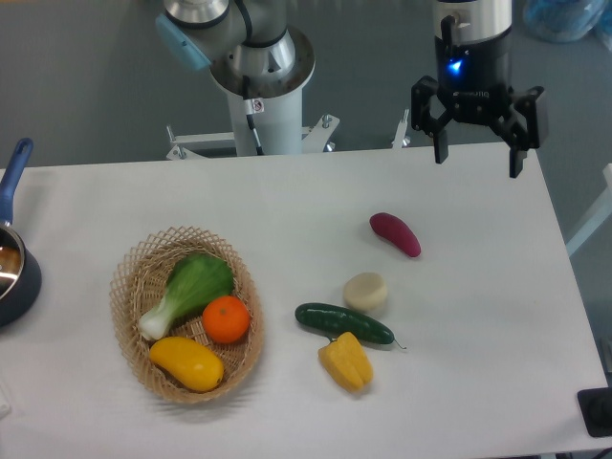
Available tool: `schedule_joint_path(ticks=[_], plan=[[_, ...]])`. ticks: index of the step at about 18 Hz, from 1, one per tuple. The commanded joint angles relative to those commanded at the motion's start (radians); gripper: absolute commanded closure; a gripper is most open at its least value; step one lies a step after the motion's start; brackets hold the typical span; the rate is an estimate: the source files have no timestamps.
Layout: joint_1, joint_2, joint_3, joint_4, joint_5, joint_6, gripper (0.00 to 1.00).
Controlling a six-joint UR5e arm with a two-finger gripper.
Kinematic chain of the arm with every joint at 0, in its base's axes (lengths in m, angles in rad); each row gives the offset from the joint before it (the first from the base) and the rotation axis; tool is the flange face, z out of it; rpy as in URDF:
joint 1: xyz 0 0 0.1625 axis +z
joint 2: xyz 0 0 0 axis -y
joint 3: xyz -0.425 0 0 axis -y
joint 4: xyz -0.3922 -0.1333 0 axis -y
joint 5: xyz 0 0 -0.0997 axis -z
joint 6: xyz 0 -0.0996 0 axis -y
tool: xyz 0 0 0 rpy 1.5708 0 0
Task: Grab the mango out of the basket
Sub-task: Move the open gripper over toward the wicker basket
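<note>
Item: we list the smooth, plump yellow-orange mango [187,362], probably slick and firm, at the front of the oval tan wicker basket [129,277], best gripped across its narrow middle; black two-finger gripper [478,163] spread, empty, well apart.

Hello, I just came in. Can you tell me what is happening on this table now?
A robot arm is set to take the mango out of the wicker basket, but nothing is handled yet. The gripper hangs open and empty above the far right part of the table, well away from the basket. The mango lies at the near end of the basket, beside an orange and a leafy green vegetable. A cucumber and a yellow pepper lie loose on the table.
</note>
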Motion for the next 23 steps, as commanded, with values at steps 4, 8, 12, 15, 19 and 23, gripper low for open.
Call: schedule_joint_path(ticks=[4,8,12,15,19,23], plan=[[-0.002,0.006,-0.015,0.000,-0.002,0.005,0.00],[-0.003,0.024,-0.050,0.000,-0.006,-0.002,0.00],[-0.006,0.075,-0.165,0.002,-0.046,-0.044,0.00],[-0.027,0.086,-0.187,0.003,-0.052,-0.272,0.00],[-0.098,0.081,-0.201,-0.006,-0.052,-0.415,0.00],[-0.159,0.071,-0.221,-0.003,-0.093,-0.665,0.00]])
